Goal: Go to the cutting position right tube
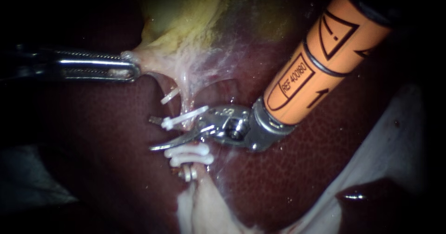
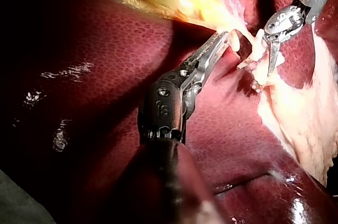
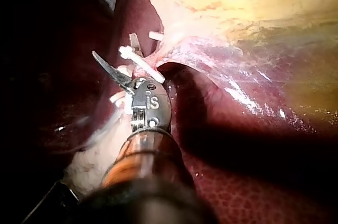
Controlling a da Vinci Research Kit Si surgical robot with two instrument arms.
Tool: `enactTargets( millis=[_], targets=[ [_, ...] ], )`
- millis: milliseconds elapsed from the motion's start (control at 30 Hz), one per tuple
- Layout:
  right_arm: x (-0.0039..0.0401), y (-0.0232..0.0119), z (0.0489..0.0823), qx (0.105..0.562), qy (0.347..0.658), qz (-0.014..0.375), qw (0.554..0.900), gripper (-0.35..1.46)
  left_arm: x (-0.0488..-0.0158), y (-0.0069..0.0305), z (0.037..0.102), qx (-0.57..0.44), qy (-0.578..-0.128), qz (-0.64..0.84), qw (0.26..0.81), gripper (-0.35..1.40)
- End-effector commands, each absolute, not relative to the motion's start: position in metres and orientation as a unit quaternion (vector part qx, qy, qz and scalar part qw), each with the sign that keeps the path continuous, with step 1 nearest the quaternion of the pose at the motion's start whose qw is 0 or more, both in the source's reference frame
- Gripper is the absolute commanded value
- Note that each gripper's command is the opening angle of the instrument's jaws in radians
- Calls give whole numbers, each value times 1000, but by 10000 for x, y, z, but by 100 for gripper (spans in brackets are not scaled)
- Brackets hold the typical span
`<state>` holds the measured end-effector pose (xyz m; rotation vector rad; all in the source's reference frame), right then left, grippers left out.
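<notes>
Though open, R tool [image 1: 153, 133] astride tube [image 1: 187, 106]

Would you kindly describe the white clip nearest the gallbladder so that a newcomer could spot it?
Start at the yellowish gallbladder, gripped by my left instrument. Follow its pale strands down toward my right instrument, jaws open. The clip is the first white bar met: short, tilted, alone above the longer clips.

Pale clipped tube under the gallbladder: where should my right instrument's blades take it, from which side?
Probably the pale tube's bare stretch between the upper white clip and the lower white clips, crossing it from the right: the left instrument, gripping the yellow gallbladder, stretches it; the right instrument's open jaws straddle that gap.
</notes>
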<state>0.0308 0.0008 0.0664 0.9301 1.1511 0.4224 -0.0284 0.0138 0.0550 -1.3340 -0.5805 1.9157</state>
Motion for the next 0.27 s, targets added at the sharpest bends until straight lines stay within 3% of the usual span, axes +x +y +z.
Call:
enactTargets(
  millis=[33,267],
  targets=[
    [309,8,663,422,521,190,717,140,-284,139,549,-518,-226,743,359,-35],
    [309,7,663,422,521,190,717,142,-285,139,550,-518,-226,743,359,-35]
  ],
)
